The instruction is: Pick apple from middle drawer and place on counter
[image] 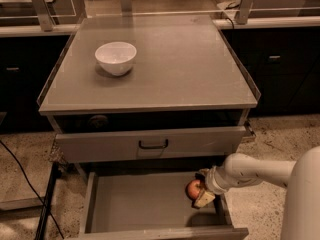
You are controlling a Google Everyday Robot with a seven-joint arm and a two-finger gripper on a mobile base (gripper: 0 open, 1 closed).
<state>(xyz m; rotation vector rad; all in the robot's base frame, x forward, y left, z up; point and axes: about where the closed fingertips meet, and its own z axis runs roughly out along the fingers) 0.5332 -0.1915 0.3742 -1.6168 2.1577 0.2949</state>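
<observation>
The apple (193, 188), small and red with yellowish patches, is at the right side of the open middle drawer (135, 204), resting on its grey floor. My gripper (199, 189) comes in from the right on a white arm and is still open, closing around the apple, one pale fingertip (204, 199) showing below it. The counter (175, 69) is the flat grey top of the cabinet above.
A white bowl (116, 57) stands on the counter at the left. A shut drawer front with a black handle (153, 144) sits above the open drawer. A black cable (25, 179) runs over the floor at left. Dark cabinets stand behind.
</observation>
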